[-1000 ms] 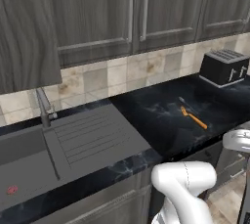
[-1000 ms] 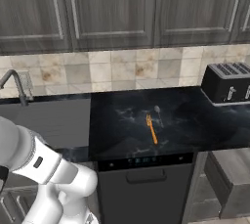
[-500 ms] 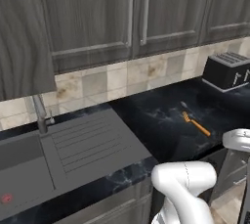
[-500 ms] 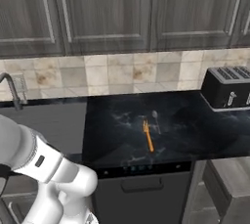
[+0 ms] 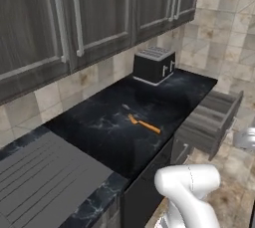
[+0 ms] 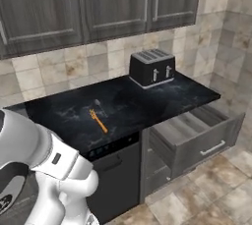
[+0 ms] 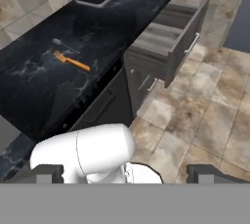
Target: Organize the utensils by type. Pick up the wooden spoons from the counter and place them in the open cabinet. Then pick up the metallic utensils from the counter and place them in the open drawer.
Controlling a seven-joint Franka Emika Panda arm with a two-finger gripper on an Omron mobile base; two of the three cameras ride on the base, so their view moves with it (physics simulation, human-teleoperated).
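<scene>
Gripper [image 7: 124,171] spread wide, grasping nothing, up over the tiled floor [image 7: 205,115]. The orange-handled fork [image 7: 71,61] lies flat on the black marble counter [image 7: 44,83], a small grey metal spoon [image 7: 64,45] just beside it. Black toaster [image 6: 152,67] stands near the wall; the grey drawer [image 6: 197,135] gapes open right of the counter.

The robot's arm [image 6: 44,170] is glossy white with smooth, rounded, tube-like links. One link bears a small dark rectangular marking, and a dark round joint face shows at its lower end. The tool's [image 7: 126,171] finger tips are small dark blocks.
</scene>
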